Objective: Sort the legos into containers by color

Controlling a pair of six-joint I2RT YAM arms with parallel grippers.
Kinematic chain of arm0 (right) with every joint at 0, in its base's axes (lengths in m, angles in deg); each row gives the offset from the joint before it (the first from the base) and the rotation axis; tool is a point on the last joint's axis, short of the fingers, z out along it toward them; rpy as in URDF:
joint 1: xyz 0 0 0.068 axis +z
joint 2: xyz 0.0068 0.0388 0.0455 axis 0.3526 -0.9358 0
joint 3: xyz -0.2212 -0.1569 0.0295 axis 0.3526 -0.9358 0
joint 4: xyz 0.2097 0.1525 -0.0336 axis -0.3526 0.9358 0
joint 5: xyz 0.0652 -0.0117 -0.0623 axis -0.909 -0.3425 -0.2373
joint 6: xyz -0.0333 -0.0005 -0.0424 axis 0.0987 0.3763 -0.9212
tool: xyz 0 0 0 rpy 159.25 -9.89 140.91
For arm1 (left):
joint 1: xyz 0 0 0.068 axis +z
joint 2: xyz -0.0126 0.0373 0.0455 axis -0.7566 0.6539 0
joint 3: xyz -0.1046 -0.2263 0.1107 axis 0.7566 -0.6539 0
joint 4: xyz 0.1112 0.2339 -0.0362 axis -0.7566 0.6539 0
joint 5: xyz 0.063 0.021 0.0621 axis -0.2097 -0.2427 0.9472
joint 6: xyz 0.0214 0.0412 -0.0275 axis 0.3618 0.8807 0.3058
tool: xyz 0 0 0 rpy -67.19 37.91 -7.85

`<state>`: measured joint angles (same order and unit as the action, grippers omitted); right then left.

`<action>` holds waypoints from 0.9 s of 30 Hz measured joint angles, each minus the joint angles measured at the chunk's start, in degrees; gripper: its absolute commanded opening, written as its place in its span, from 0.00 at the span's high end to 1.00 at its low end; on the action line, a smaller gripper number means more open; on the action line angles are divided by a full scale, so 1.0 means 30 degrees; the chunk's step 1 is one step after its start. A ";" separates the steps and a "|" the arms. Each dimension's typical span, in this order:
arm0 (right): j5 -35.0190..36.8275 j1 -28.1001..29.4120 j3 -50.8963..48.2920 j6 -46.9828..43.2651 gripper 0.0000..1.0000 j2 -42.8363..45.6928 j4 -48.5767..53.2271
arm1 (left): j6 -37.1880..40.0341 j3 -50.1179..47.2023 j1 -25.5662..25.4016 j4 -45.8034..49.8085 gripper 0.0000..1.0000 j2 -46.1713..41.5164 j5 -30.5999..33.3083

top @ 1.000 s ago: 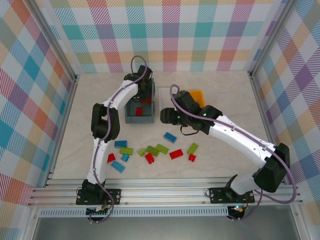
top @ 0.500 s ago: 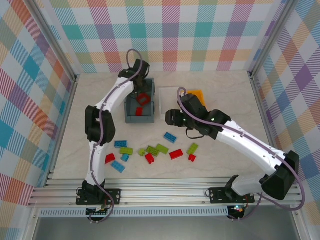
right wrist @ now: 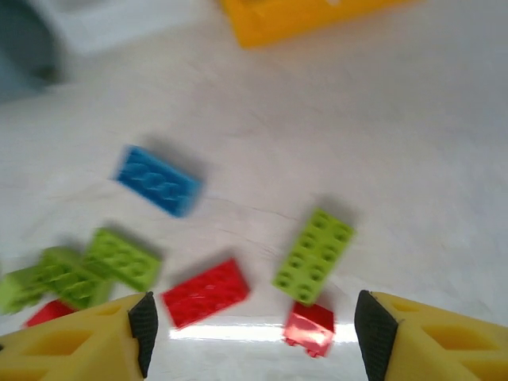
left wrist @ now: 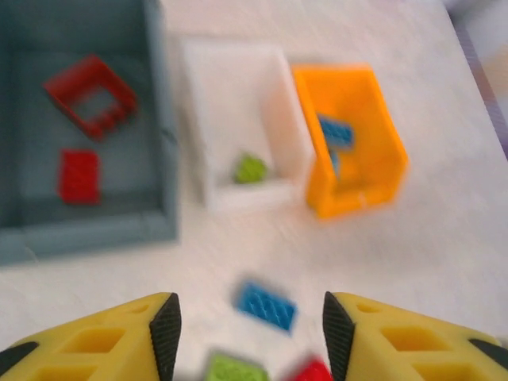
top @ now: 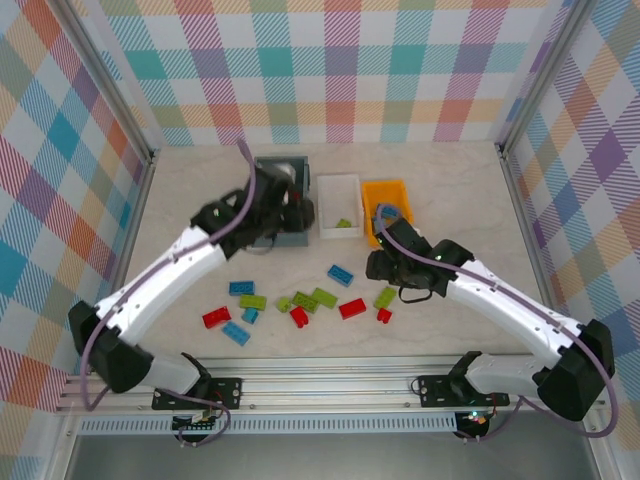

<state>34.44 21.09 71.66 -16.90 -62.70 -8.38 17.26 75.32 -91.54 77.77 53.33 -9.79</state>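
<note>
Sorting is under way, but most of it looks to be ahead. In the left wrist view the grey-blue bin (left wrist: pixel 163 119) at the upper left holds an open red frame (left wrist: pixel 90 95) and a small red brick (left wrist: pixel 78 175). The white bin (left wrist: pixel 230 103) just beside it holds one lime green piece (left wrist: pixel 251 168). The orange bin (left wrist: pixel 357 194) next along holds a blue brick (left wrist: pixel 336 132); blur hides whether a second one lies under it.

So each colour seems to have its bin. About a dozen legos, mixed red, green and blue, lie loose on the table (top: pixel 450 190) in a band across the lower middle of the overhead view. I judge roughly a quarter done.

The left gripper (left wrist: pixel 251 337) hangs with its fingers apart and nothing between them, over a loose blue brick (left wrist: pixel 265 305) below the bins. The right gripper (right wrist: pixel 254 333) is likewise spread and empty, above a lime green brick (right wrist: pixel 313 255), a long red brick (right wrist: pixel 205 293) and a little red piece (right wrist: pixel 309 327).
</note>
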 measured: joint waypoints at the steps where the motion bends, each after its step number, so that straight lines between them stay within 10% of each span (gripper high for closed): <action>1: -0.0233 -0.0291 -0.0561 0.0495 0.29 -0.0182 -0.0051 | -0.0328 -0.1209 -0.0794 -0.0372 0.44 -0.0670 -0.0117; 12: -0.2718 -0.1836 -0.2863 0.4524 0.29 -0.5100 -0.2754 | -0.3228 -0.8167 -0.8561 -0.3439 0.44 -0.5027 0.1727; 27: -0.1902 -0.1858 -0.2659 0.4663 0.65 -0.6557 -0.4124 | -0.3883 -0.8473 -0.9362 -0.3876 0.44 -0.5858 0.4073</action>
<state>28.74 15.52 63.68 -2.91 -82.38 -20.75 5.61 49.90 -119.62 66.14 35.75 2.43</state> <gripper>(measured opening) 0.361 0.557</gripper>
